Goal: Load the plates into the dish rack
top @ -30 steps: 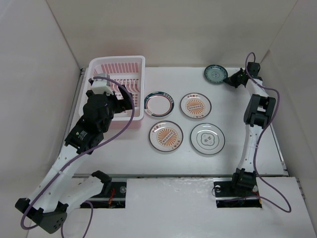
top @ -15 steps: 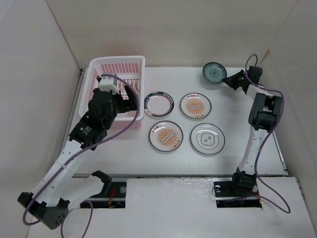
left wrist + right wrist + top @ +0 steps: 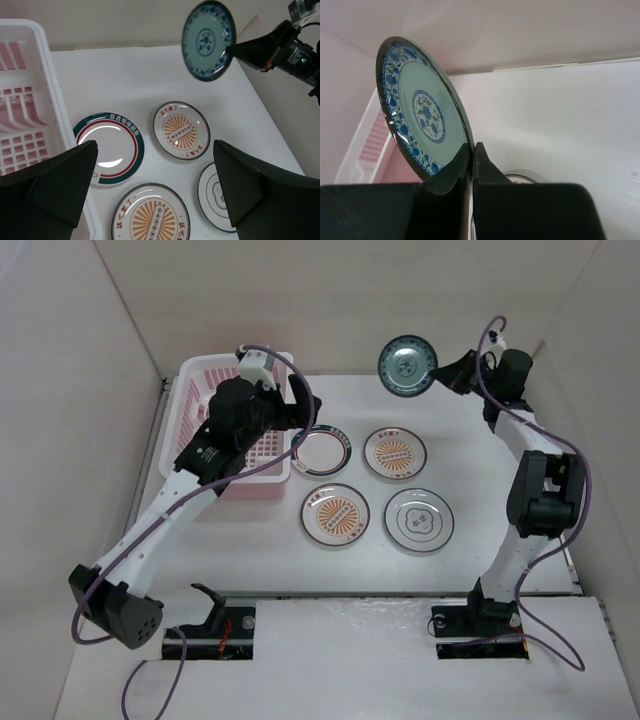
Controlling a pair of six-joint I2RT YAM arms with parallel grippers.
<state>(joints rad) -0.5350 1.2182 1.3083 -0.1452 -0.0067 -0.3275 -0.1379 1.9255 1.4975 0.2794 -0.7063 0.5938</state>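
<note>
My right gripper [image 3: 447,374] is shut on the rim of the dark green plate [image 3: 407,364] and holds it on edge, high above the table's far side; the right wrist view shows the pinch [image 3: 471,147] on the plate [image 3: 422,110]. The white plate with teal rim [image 3: 322,450], two orange sunburst plates [image 3: 394,453] [image 3: 335,513] and the grey-pattern plate [image 3: 419,520] lie flat on the table. The pink dish rack [image 3: 205,375] stands at the far left, with no plates seen in it. My left gripper [image 3: 292,412] is open and empty, hovering by the rack's right edge above the teal-rim plate [image 3: 110,147].
White walls enclose the table on the left, back and right. The left wrist view shows the held green plate [image 3: 207,40] in the air beyond the near sunburst plate [image 3: 182,130], and the rack wall [image 3: 55,115] at left.
My right gripper has lifted the green plate off the table and carried it up and left. My left arm has swung from over the rack to its right edge.
</note>
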